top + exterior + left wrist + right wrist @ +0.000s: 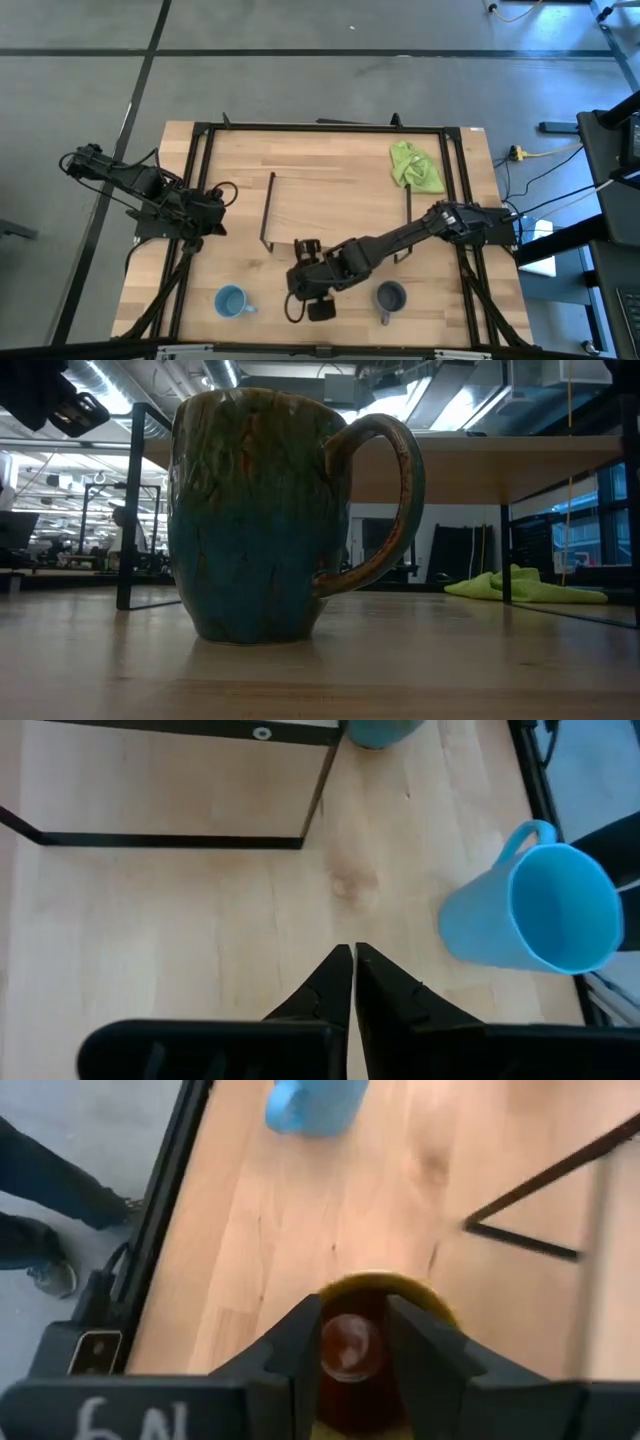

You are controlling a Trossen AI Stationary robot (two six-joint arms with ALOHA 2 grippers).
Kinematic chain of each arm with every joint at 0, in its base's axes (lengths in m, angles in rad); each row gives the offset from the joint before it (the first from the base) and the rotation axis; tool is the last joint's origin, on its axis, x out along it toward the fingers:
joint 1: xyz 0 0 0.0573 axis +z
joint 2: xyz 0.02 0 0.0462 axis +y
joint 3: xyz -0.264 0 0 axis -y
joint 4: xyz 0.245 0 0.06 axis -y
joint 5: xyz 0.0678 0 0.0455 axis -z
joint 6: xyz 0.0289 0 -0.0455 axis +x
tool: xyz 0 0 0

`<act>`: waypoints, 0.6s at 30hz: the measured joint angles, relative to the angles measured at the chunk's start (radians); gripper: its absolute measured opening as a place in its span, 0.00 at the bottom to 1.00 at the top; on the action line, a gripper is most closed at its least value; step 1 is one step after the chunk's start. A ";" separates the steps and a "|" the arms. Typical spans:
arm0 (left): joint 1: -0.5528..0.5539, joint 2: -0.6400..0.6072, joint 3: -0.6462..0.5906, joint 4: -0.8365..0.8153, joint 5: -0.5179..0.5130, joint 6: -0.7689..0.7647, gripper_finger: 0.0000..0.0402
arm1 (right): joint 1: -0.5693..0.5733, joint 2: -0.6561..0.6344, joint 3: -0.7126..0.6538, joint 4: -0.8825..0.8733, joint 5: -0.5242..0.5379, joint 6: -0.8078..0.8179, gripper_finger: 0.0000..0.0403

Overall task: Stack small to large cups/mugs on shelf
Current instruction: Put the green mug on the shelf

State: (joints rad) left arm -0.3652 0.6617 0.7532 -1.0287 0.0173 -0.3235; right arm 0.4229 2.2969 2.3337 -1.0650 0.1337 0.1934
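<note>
My right gripper (352, 1345) hangs open over the brown mug (375, 1295) at the table's front edge, fingers still above its rim. I should close squarely before lifting toward the shelf (340, 205). Left gripper (352, 982) waits, fingers together.

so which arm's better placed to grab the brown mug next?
Right. The right gripper is already over the brown mug, fingers part open above its rim near the table's front edge. The left gripper is shut, parked by the table's left side, nearer the light blue mug.
</note>
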 joint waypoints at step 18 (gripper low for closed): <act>0.000 -0.001 0.000 -0.003 -0.027 0.072 0.03 | 0.054 0.030 0.018 -0.085 -0.054 0.182 0.29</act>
State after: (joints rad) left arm -0.3652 0.6609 0.7536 -1.0321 -0.0097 -0.2512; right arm 0.4774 2.3268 2.3517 -1.1504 0.0796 0.3751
